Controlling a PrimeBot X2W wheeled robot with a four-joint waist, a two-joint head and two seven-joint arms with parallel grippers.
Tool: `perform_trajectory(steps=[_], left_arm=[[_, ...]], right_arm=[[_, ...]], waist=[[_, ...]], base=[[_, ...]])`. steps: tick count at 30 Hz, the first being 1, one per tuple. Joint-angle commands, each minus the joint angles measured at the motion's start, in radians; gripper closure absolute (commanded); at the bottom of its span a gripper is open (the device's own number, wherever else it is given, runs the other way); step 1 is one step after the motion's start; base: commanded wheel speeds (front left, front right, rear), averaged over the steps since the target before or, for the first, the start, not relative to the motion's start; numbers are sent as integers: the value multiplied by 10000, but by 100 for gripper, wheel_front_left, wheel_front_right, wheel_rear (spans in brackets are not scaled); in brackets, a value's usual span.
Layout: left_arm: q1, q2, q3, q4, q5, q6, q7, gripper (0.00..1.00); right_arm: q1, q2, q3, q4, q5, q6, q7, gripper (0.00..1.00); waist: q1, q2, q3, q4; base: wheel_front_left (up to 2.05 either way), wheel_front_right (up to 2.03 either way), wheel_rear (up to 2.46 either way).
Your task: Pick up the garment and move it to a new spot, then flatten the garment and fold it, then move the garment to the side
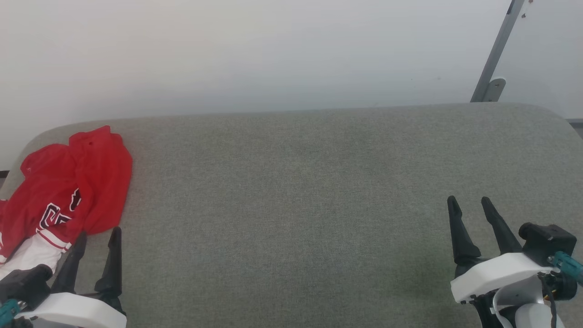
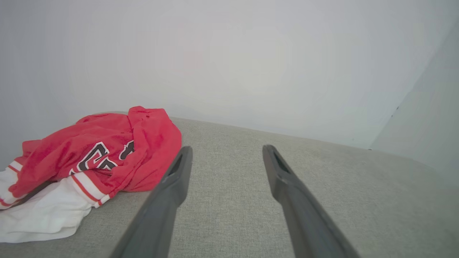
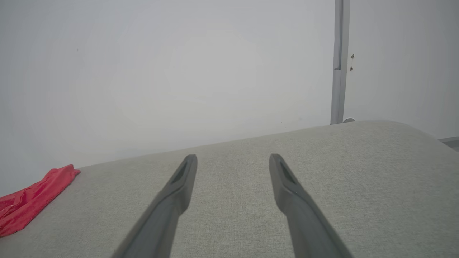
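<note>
One crumpled heap, the red T-shirt (image 1: pixel 86 177) with white sleeves lies bunched at the left end of the grey fabric-covered desk (image 1: pixel 296 205), close to its rounded edge. The left gripper (image 1: pixel 99 232) hovers at the desk's near left, just beside the shirt, jaws wide and empty. The right gripper (image 1: pixel 469 200), equally wide, is at the desk's near right. Pinching a single loose layer could drag the heap off that edge or lift it twisted, which would make flattening harder.

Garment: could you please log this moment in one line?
garment: crumpled, far left | left pincer: open, near it | right pincer: open, empty
</note>
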Motion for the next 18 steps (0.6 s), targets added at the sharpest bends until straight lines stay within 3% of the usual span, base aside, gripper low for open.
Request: perform_trajectory(steps=[1, 18], left_arm=[[12, 86, -20, -61, 229, -8, -76, 0], [168, 425, -235, -176, 985, -52, -392, 0]], right_arm=[[42, 6, 4, -66, -217, -3, -92, 0], [73, 13, 17, -137, -1402, -3, -352, 0]], waist=[[0, 0, -4, 1], [0, 0, -55, -36]], base=[[0, 0, 0], [0, 0, 0]])
